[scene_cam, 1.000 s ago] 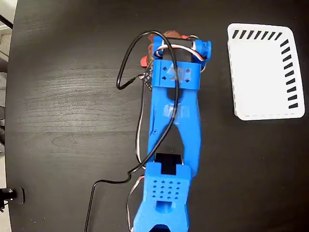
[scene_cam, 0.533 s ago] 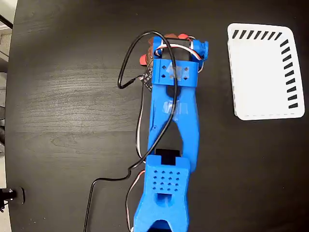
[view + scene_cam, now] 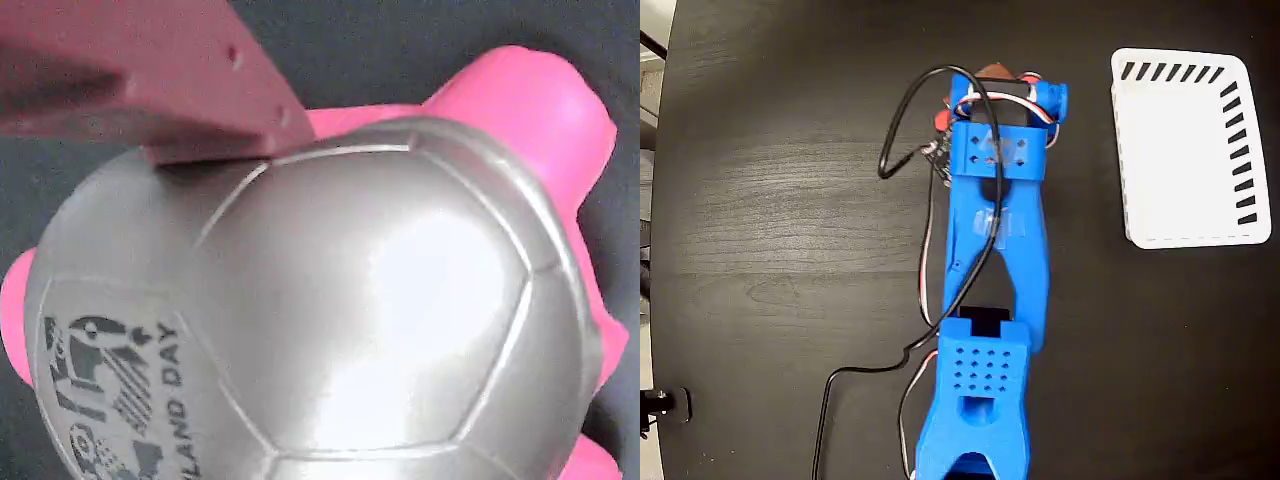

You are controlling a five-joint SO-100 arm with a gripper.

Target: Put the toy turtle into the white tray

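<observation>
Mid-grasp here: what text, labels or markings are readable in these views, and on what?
"LAND DAY" is printed on the toy turtle's shell beside a dark patterned emblem; the emblem itself holds no readable letters, and any letters before "LAND" are cut off or unclear.
Nothing else reads: the white tray shows only slanted slots, and the blue arm carries no legible label.

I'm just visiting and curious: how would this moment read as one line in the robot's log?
phase: at pickup | fingers: against toy turtle shell, grip unclear | white tray: empty, right of arm in fixed view | turtle in tray: not yet
</observation>
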